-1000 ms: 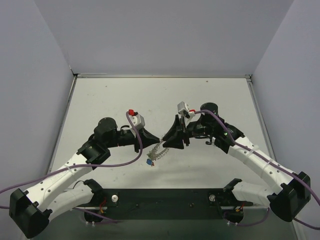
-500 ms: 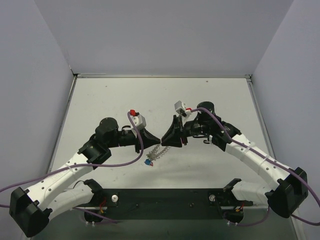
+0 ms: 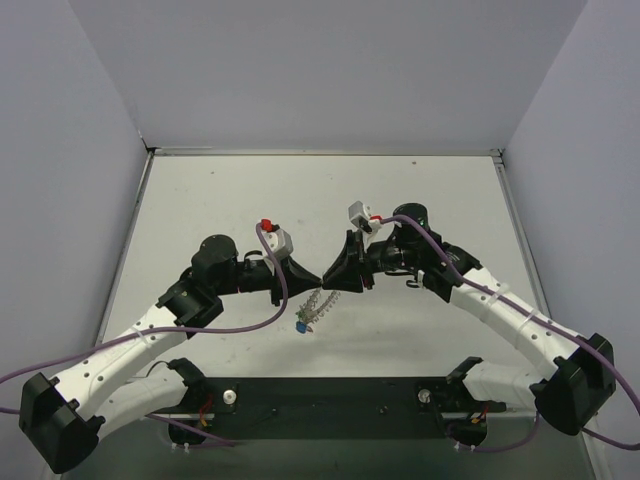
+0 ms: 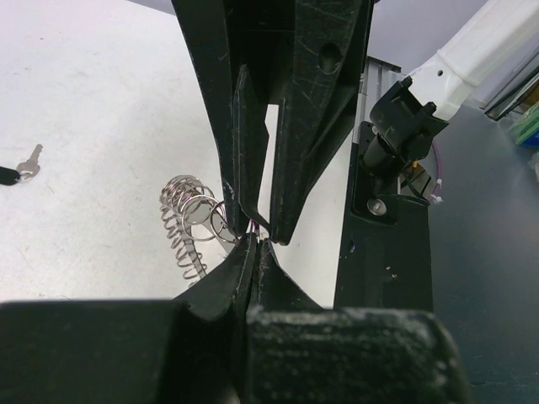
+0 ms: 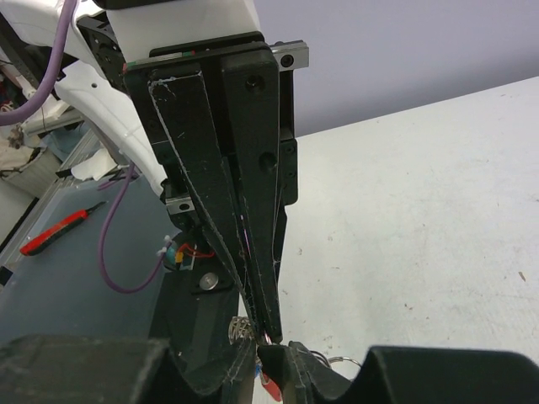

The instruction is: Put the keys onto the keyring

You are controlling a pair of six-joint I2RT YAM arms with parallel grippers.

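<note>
Keyring (image 3: 314, 303): at table (image 3: 420, 190) centre, long axis 1-to-7 o'clock, top end at both grippers' tips.
Keys: blue key (image 3: 300, 325) at its 7 o'clock end; black key (image 4: 8, 175) well apart on table.
Left gripper (image 3: 315, 279): from 9 o'clock, jaws together on Keyring rim.
Right gripper (image 3: 326, 279): from 3 o'clock, jaws narrowly apart, Keyring coil at their tips; grip unclear.
Containers: none seen.

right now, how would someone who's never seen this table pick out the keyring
Mid-table, the left gripper and right gripper meet tip to tip. Hanging from that spot is the keyring, a silvery spring-like coil, far bigger than the blue key at its end.
</note>
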